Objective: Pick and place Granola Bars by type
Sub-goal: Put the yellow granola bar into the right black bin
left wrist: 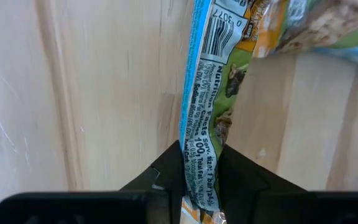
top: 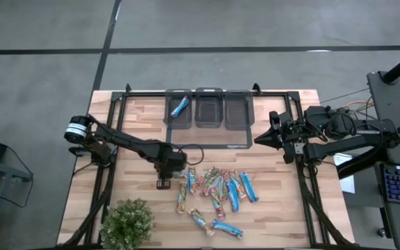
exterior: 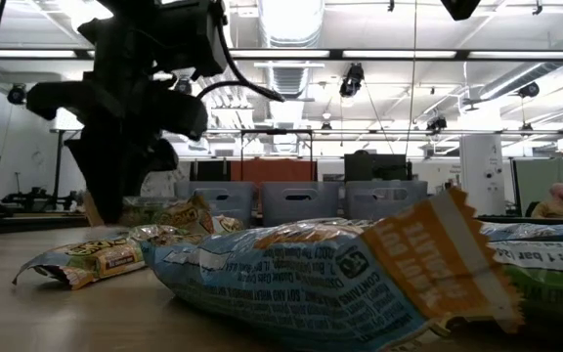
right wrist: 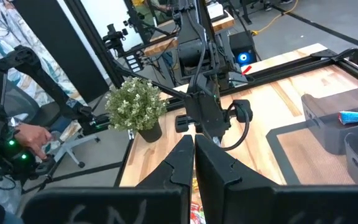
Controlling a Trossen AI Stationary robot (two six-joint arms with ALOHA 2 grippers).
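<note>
Pinching one green granola bar (left wrist: 205, 124) end-on between them, left jaws (left wrist: 201, 177) grip.

We see left gripper (left wrist: 199, 180) lower centre, pinching green granola bar (left wrist: 207, 106) | wooden table (left wrist: 92, 93) behind

Glossy foil bars (top: 217, 189), wooden table (top: 137, 173)

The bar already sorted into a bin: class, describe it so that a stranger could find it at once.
Along the table's far edge stand three dark bins in a row. The leftmost bin holds one blue bar, lying at a slant. It is the only bar in a bin; the rest lie heaped on the table.
</note>
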